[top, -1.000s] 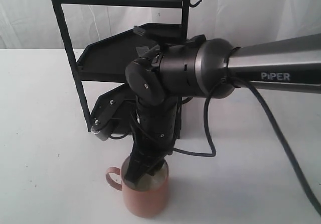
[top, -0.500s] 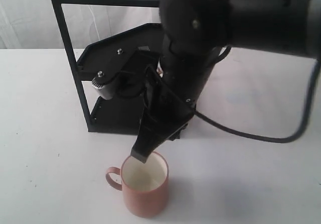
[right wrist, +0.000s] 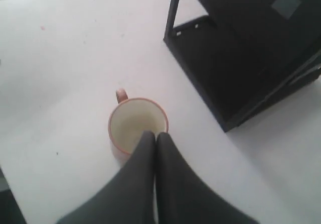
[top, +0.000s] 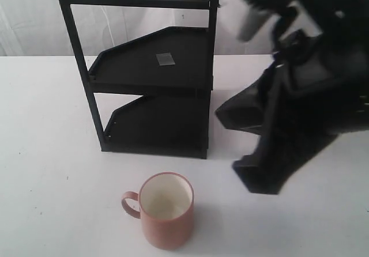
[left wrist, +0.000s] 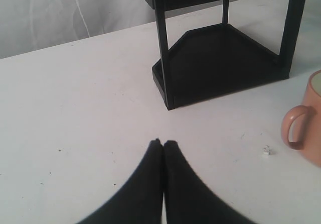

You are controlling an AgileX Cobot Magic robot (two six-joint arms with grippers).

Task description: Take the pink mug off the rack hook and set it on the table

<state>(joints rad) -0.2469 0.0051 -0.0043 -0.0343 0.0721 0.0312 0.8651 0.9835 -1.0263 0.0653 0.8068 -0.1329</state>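
Pink mug (top: 166,211) is seen standing upright on the table (top: 46,182) just in front of the rack (top: 155,67), touched by nothing, so the placing is judged done. The right gripper (right wrist: 154,136), which was sunk inside the mug a second ago and was at its rim half a second ago, has been lifted clear and drawn off to the right of the rack, its fingers pressed together on nothing. The left gripper (left wrist: 163,143) is likewise closed and empty, facing the rack.
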